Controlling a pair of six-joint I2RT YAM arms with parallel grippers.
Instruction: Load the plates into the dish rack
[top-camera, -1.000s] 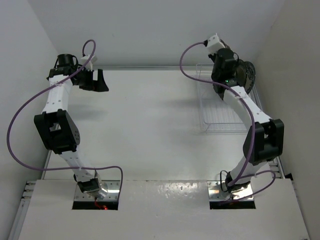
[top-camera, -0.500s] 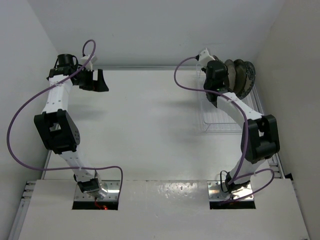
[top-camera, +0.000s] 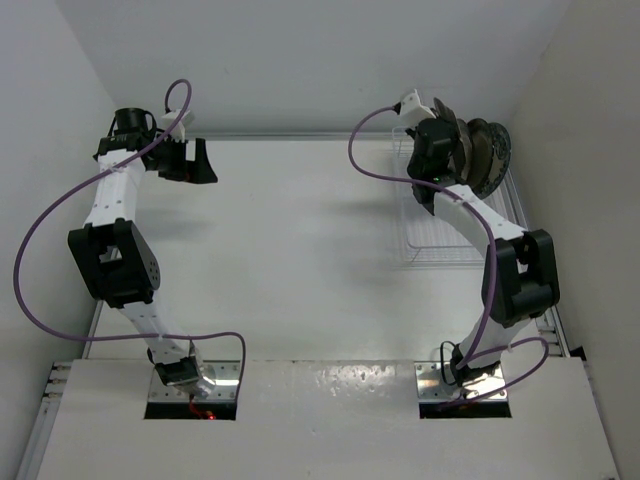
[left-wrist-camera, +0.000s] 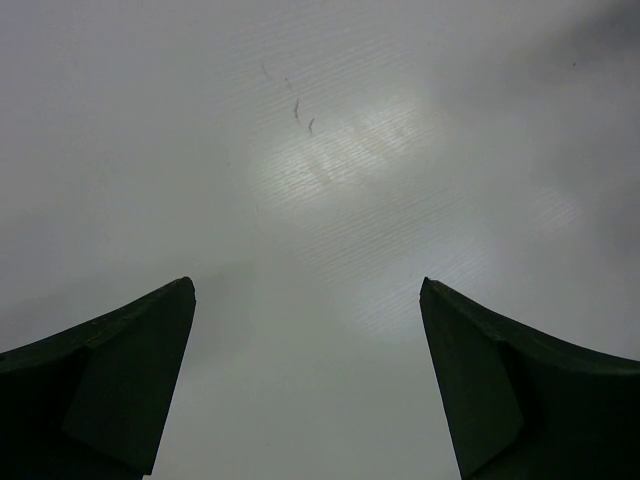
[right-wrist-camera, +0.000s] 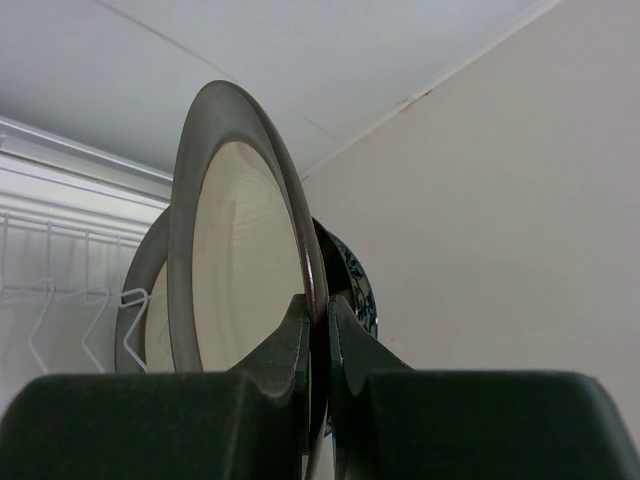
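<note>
shifted left since before, right tool (right-wrist-camera: 318, 312) pinches grey-rimmed plate (right-wrist-camera: 245, 250) rim over dish rack (top-camera: 437, 247); left tool (left-wrist-camera: 305, 300) spread, empty.

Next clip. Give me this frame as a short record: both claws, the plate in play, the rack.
left claw: open, empty, at the table's far left
right claw: shut on the grey-rimmed plate
plate pose: upright on edge
dish rack: other plates standing at its far end
seated in a slot: cannot tell
</note>
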